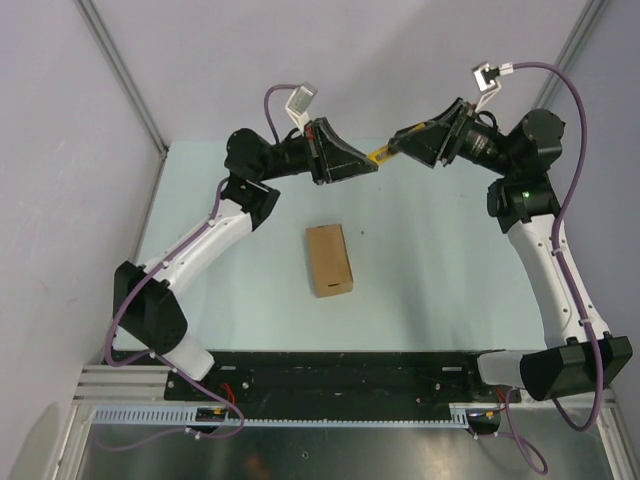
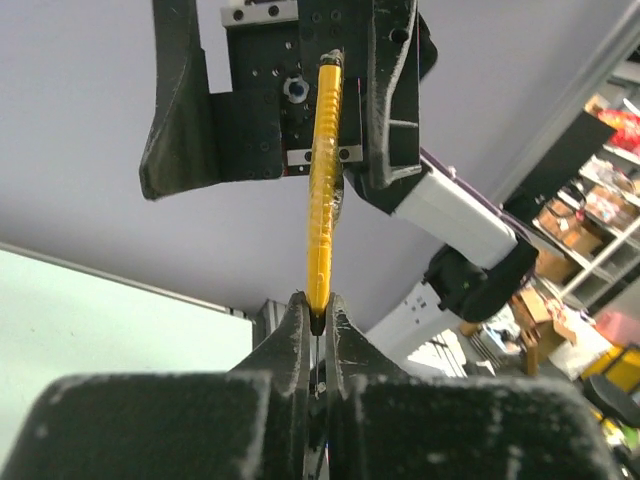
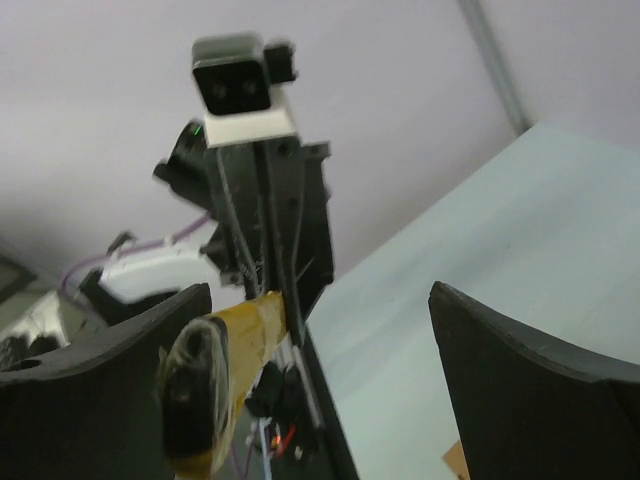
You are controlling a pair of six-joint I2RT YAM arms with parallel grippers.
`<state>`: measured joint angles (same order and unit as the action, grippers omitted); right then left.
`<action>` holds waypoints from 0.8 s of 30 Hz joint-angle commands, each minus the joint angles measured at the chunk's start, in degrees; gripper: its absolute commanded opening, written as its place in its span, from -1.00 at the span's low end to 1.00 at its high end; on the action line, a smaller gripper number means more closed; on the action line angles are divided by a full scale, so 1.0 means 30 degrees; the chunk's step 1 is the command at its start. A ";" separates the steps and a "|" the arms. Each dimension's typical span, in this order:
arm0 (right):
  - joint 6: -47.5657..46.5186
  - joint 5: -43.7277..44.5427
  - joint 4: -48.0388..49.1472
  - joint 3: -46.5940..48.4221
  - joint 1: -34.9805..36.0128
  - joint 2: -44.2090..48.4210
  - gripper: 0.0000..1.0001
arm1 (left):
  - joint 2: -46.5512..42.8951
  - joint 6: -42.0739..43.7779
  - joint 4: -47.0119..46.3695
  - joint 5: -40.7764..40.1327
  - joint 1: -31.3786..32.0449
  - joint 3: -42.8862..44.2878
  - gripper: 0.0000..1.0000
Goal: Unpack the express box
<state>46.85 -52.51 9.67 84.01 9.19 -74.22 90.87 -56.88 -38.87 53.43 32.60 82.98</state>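
The express box (image 1: 329, 260), a small plain brown carton, lies flat and closed on the table's middle, with one corner (image 3: 455, 462) showing in the right wrist view. Both arms are raised above the far half of the table. My left gripper (image 1: 372, 160) (image 2: 318, 310) is shut on the tip end of a slim yellow-and-black utility knife (image 1: 382, 153) (image 2: 323, 180). My right gripper (image 1: 402, 143) (image 3: 320, 300) faces it with its jaws wide apart. The knife's butt end (image 3: 215, 370) sits just beside the right gripper's left finger (image 3: 100, 380); nothing is clamped there.
The pale green table (image 1: 440, 260) is walled by grey panels on the left and at the back. The arms' black base rail (image 1: 340, 375) runs along the near edge. A purple cable (image 1: 575, 120) loops off the right arm.
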 commanded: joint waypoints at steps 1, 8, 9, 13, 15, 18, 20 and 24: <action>-0.0793 -0.4784 -0.0296 0.0269 0.0421 0.0978 0.86 | -0.0466 -0.0256 -0.0460 0.2756 0.0002 -0.0090 -1.00; -0.0883 -0.5378 -0.1229 0.0240 0.1155 0.1799 0.79 | -0.0934 -0.0551 -0.0460 0.2933 0.0061 -0.0501 -1.00; -0.0967 -0.5377 -0.1464 0.0240 0.1271 0.1770 0.75 | -0.0993 -0.0551 -0.0431 0.2787 0.0061 -0.0589 -1.00; -0.1845 -0.5173 -0.3045 0.0269 0.1477 0.1769 0.63 | -0.1110 -0.0376 -0.0431 0.2553 0.0061 -0.0941 -1.00; -0.2342 -0.4968 -0.4071 0.0240 0.1477 0.1769 0.59 | -0.1198 -0.0317 -0.0402 0.2494 0.0061 -0.0970 -1.00; -0.2783 -0.4266 -0.4805 0.0240 0.1448 0.1741 0.53 | -0.1519 0.0179 -0.0344 0.2055 -0.0026 -0.1175 -1.00; -0.2756 -0.3682 -0.4894 0.0269 0.1419 0.1682 0.47 | -0.1959 0.0590 -0.0227 0.1645 -0.0056 -0.1526 -1.00; -0.2229 -0.3210 -0.4456 0.0269 0.1419 0.1507 0.20 | -0.2019 0.1060 0.0329 0.1614 -0.0115 -0.1674 -1.00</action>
<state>40.01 -64.16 -3.81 84.01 13.32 -69.60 87.59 -56.05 -38.06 59.13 32.58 78.13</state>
